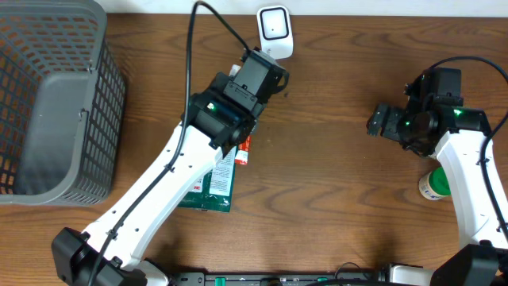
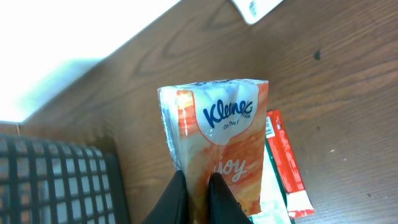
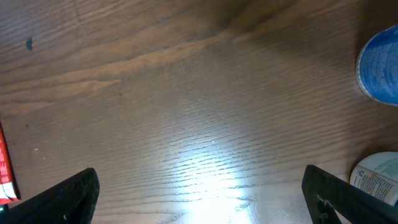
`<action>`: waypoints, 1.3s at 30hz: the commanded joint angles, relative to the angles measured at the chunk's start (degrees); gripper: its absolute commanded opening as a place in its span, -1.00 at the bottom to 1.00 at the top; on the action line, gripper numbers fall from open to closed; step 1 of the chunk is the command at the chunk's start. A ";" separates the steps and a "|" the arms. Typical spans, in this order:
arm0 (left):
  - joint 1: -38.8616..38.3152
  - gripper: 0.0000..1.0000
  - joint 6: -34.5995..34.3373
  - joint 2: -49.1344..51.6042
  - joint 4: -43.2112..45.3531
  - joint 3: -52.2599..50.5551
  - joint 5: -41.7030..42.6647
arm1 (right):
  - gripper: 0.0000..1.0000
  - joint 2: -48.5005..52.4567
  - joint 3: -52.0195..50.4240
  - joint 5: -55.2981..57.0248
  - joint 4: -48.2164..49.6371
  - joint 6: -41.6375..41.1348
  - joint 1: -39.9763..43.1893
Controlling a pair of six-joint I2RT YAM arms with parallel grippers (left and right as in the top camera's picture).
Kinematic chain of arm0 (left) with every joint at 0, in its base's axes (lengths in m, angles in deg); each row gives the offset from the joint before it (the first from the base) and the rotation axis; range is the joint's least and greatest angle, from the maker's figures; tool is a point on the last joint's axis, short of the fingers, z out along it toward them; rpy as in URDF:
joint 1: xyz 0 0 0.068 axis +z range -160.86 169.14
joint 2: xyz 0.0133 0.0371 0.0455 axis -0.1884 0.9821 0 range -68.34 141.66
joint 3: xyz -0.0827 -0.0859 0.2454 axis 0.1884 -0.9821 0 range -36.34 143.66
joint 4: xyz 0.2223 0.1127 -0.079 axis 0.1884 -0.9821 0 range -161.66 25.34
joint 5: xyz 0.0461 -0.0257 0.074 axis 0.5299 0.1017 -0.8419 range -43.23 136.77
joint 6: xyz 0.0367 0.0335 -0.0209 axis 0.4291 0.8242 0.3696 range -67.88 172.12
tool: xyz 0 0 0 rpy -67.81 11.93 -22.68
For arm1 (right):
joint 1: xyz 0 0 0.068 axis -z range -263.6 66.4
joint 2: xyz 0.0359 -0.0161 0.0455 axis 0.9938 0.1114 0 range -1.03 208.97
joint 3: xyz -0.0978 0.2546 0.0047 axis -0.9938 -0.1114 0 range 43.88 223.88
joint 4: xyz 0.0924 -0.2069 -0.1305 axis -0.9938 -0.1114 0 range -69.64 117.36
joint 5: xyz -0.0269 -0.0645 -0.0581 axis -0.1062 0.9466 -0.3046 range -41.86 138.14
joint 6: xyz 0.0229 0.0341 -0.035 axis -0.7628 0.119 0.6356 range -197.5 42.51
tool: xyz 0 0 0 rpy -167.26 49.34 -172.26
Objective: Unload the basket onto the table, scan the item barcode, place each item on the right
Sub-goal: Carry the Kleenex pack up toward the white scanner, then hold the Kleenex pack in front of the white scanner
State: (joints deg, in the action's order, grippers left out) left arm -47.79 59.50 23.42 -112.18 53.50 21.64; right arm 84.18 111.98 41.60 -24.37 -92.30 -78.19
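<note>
An orange and white Kleenex tissue pack [image 2: 217,134] hangs above the wooden table. My left gripper [image 2: 196,180] is shut on its lower end, one black finger on each side. In the overhead view the left gripper [image 1: 266,75] sits just below the white barcode scanner [image 1: 275,32], and the pack is mostly hidden under the wrist. The scanner's corner [image 2: 258,7] shows at the top right of the left wrist view. No barcode is visible on the pack's facing side. My right gripper [image 1: 385,121] is far to the right. It stands open [image 3: 202,193] over bare wood.
A grey mesh basket [image 1: 55,103] fills the left side. A green packet [image 1: 213,184] and a red stick pack [image 1: 243,151] lie under the left arm. A round green-and-white container [image 1: 432,184] stands by the right arm, with a blue-topped one [image 3: 380,65] near it.
</note>
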 commanded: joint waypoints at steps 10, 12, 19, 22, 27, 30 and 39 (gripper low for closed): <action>-0.55 -0.86 26.38 0.50 20.87 1.25 -1.62 | 0.99 -0.46 -0.17 0.50 0.07 0.52 0.17; -0.55 -0.86 31.74 1.92 26.49 1.25 -4.04 | 0.98 -0.46 -0.17 0.50 0.07 0.50 0.17; -0.39 -0.86 53.07 10.97 44.78 1.25 -6.86 | 0.99 -0.46 -0.17 0.50 0.07 0.52 0.17; -0.26 -0.86 60.70 16.61 51.25 1.25 -6.84 | 0.99 -0.46 -0.17 0.50 0.09 0.50 0.17; 1.07 -0.86 68.06 26.93 65.81 1.25 -6.56 | 0.98 -0.46 -0.17 0.50 0.07 0.52 0.17; 2.64 -0.86 68.06 30.82 70.82 1.25 -3.17 | 0.99 -0.46 -0.17 0.50 0.07 0.50 0.17; 8.41 -0.86 67.71 36.44 73.29 1.25 11.93 | 0.98 -0.46 -0.17 0.50 0.07 0.52 0.17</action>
State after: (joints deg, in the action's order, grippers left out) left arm -41.16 126.95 58.81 -40.12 53.92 26.34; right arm 84.18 111.89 41.64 -24.24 -92.30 -78.19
